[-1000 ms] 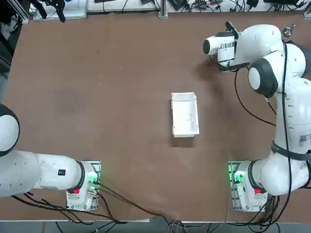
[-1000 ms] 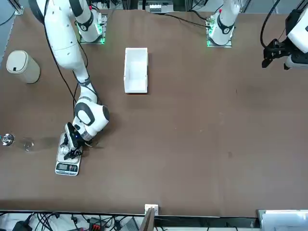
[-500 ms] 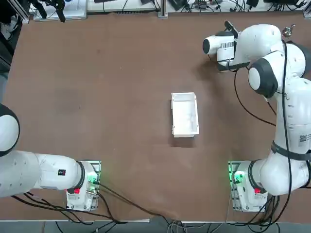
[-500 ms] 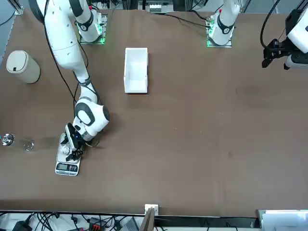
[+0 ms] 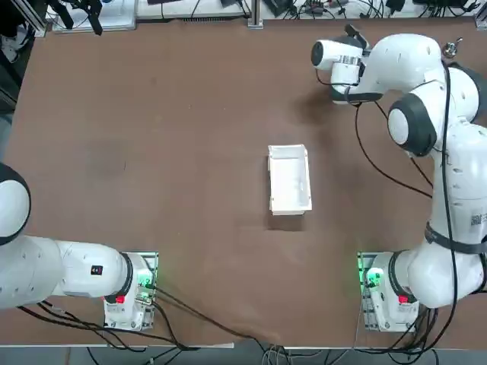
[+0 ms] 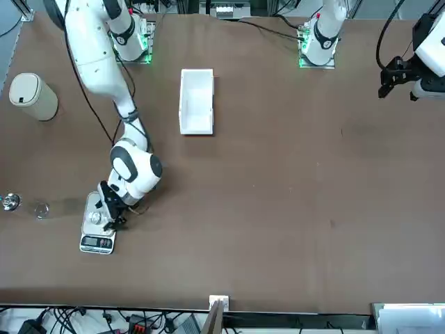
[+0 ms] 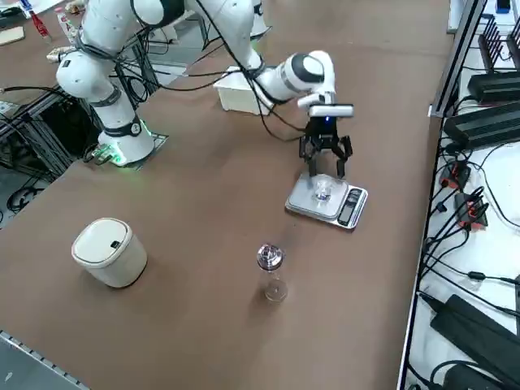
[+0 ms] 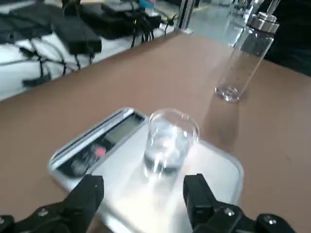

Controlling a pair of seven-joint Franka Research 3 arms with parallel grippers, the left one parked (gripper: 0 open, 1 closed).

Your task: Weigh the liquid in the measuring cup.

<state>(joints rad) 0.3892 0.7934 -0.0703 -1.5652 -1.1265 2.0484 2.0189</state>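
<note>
Top view: a white rectangular box (image 5: 289,180) sits mid-tabletop (image 5: 152,152); the right arm has swung slightly since a second ago.

Front view: the right hand (image 6: 110,213) hangs over a steel-topped scale (image 6: 96,233).

Side view: the clear measuring cup (image 7: 323,192) stands on the scale's shiny plate.

Wrist view: the fingers (image 8: 87,194), earlier clamped, now stand apart, the cup free just beyond them.

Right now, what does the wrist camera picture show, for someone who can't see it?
A small clear measuring cup with liquid stands on a silver scale. The right end effector is open, its fingers apart from the cup. A clear bottle stands beyond on the brown table.
</note>
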